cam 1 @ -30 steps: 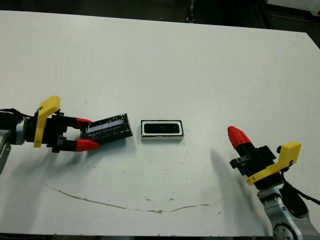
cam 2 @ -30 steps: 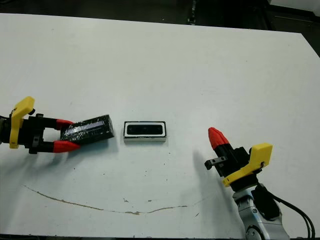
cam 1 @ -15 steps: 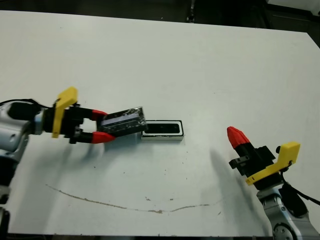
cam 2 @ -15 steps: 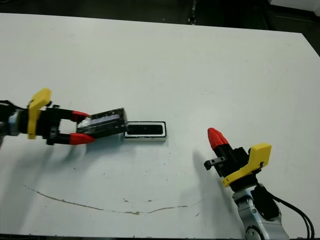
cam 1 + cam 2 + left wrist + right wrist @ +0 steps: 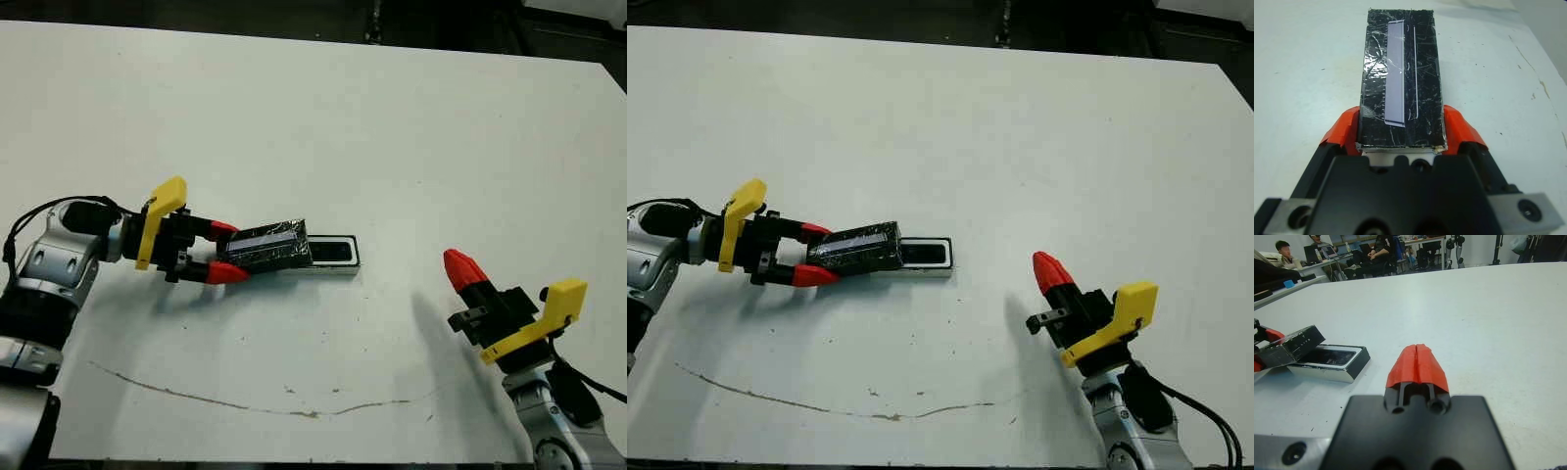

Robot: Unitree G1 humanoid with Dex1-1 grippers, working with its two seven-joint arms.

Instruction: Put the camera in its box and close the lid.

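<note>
The two head views look steeply down on the white table (image 5: 323,117) from nearly the same spot. Each wrist view looks low along its own fingers (very close), both sharing the lid (image 5: 1290,346).

We see the shiny black lid (image 5: 268,246) tilted over the white box's (image 5: 333,266) left end, the camera (image 5: 1332,357) lying inside.

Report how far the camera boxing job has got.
Done: the camera lies inside the box. In hand: the left gripper holds the lid, tilted, covering only the box's left end. Left: lay it flat and closed. The right gripper waits apart, shut.
</note>
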